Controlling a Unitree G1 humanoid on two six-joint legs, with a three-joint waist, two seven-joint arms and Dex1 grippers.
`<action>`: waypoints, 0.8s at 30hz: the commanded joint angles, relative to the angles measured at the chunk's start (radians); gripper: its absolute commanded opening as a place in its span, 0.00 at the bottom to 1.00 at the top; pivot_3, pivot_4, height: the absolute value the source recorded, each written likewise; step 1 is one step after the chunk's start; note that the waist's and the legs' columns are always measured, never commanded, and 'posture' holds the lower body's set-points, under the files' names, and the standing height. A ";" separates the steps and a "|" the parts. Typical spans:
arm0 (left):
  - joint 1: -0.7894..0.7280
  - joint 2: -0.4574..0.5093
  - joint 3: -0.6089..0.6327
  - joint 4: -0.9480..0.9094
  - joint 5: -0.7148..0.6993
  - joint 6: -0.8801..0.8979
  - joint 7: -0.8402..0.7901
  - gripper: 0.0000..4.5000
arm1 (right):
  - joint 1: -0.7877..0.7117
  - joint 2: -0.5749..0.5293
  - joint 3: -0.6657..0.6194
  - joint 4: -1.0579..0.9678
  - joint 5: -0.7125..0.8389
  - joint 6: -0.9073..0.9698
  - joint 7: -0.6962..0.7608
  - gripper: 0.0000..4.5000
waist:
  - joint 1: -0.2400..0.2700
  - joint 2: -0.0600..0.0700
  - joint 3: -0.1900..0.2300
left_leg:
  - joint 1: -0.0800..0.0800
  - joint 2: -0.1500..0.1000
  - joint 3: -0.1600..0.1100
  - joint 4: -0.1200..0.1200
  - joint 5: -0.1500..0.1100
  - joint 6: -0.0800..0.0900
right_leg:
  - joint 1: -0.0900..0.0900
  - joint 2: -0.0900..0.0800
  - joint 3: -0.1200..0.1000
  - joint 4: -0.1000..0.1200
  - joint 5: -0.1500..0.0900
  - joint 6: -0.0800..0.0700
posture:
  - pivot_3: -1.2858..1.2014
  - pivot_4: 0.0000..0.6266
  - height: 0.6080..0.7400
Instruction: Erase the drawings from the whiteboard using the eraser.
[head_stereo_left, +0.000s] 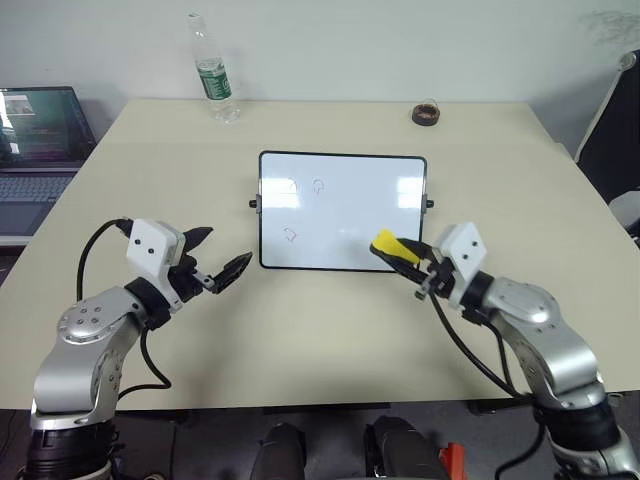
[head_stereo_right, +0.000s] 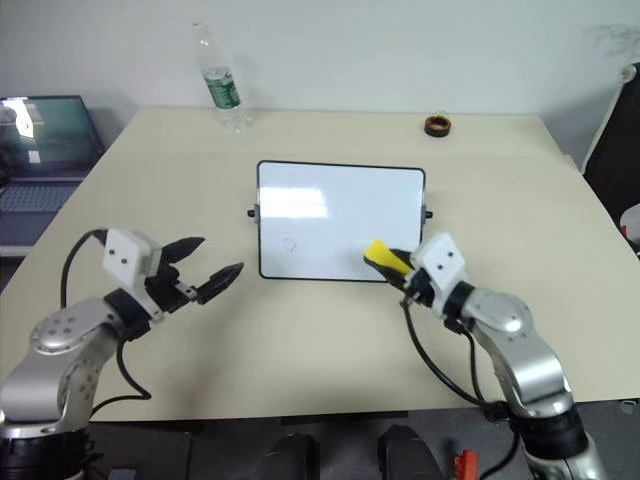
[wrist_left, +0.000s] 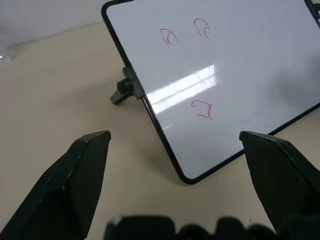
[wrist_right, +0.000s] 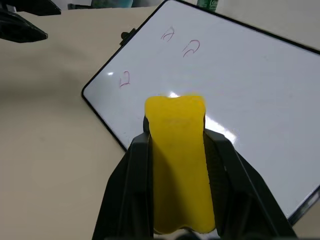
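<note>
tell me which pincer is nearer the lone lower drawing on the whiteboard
Left. The left pincer, open, sits off the whiteboard's near-left corner, close to that drawing. The right pincer, shut on the eraser, is over the board's opposite near corner.

Bare table (head_stereo_left: 330, 330) all around the whiteboard (head_stereo_left: 345, 210); bottle (head_stereo_left: 212, 70) and dark ring (head_stereo_left: 427, 114) well apart at the far edge.

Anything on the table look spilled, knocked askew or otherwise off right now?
Nothing stands out. The whiteboard sits square on the table, the bottle stands upright, and the eraser is clamped in the right gripper.
</note>
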 joint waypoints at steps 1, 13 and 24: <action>-0.024 0.017 -0.006 -0.020 -0.004 -0.015 -0.016 1.00 | -0.120 0.055 0.033 0.129 -0.060 -0.131 -0.025 0.23 | 0.000 0.000 0.000 | 0.000 0.000 0.000 0.000 0.000 0.000 | 0.000 0.000 0.000 0.000 0.000 0.000 | 0.52 0.24 1.00; -0.154 0.091 -0.061 -0.014 -0.030 0.131 -0.048 1.00 | -0.525 0.248 0.093 0.741 -0.184 -0.451 -0.042 0.23 | -0.003 0.000 0.000 | -0.001 0.001 0.000 0.000 0.000 0.000 | -0.001 -0.001 -0.001 0.000 0.000 0.000 | 0.52 0.24 1.00; -0.185 0.120 -0.090 0.004 -0.007 0.178 -0.055 1.00 | -0.713 0.342 0.140 1.342 -0.336 -0.717 -0.123 0.23 | -0.005 0.000 0.000 | -0.001 0.002 0.000 0.000 0.000 0.000 | -0.001 -0.001 0.000 0.001 0.000 0.000 | 0.52 0.24 1.00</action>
